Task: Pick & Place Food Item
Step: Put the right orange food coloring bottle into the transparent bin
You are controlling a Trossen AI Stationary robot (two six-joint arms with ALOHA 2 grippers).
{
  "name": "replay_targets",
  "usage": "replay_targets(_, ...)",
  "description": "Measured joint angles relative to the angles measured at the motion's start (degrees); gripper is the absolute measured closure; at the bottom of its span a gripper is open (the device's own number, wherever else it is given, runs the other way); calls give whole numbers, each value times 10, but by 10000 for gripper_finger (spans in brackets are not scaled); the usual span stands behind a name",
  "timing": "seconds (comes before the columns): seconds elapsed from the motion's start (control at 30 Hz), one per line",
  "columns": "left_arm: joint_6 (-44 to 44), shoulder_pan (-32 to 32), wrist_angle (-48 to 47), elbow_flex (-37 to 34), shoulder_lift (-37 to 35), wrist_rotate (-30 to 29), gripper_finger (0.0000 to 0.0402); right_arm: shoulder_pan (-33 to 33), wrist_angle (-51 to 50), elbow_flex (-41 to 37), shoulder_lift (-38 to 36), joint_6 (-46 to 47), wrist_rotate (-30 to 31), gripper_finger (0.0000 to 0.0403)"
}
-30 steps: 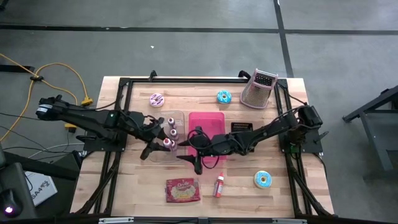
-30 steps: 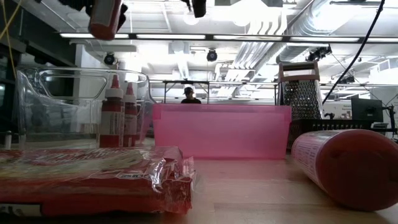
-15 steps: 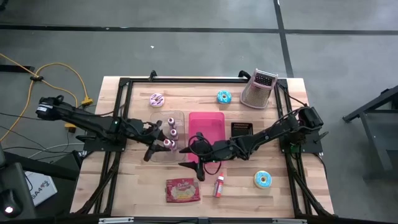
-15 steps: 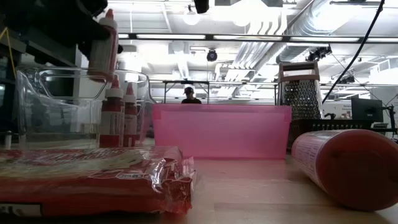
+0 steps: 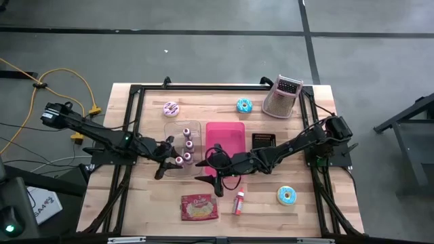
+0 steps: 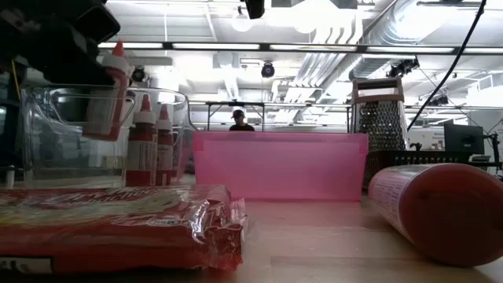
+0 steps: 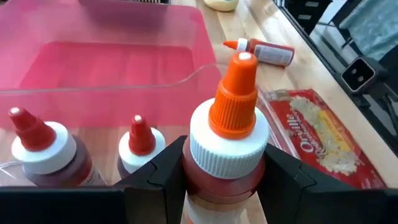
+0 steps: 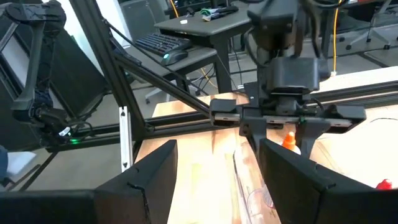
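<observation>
Left gripper (image 7: 217,180) grasping sauce bottle (image 7: 227,149) over clear bin (image 5: 182,146); three bottles (image 7: 37,149) beside; right gripper (image 5: 215,177) open.

left gripper (image 5: 165,160) gripping sauce bottle (image 5: 178,160) over clear bin (image 5: 198,125), right gripper (image 5: 209,175) beside pink tray (image 5: 227,135)

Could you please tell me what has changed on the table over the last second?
The left hand, shut on a red squeeze bottle, has lowered it into the clear bin beside the three bottles already there. The right hand stays open beside the pink bin; the rest has not moved.
</observation>
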Motion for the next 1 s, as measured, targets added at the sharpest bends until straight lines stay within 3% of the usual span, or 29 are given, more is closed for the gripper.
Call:
replay_targets(0.33, 6, -36, 6, -27, 0, -58, 253, 0, 0, 0, 0, 0, -1, 192)
replay_targets(0.53, 1, -49, 56, -57, 0, -104, 253, 0, 0, 0, 0, 0, -1, 192)
replay_targets(1.0, 30, -29, 67, -61, 0, -117, 253, 0, 0, 0, 0, 0, -1, 192)
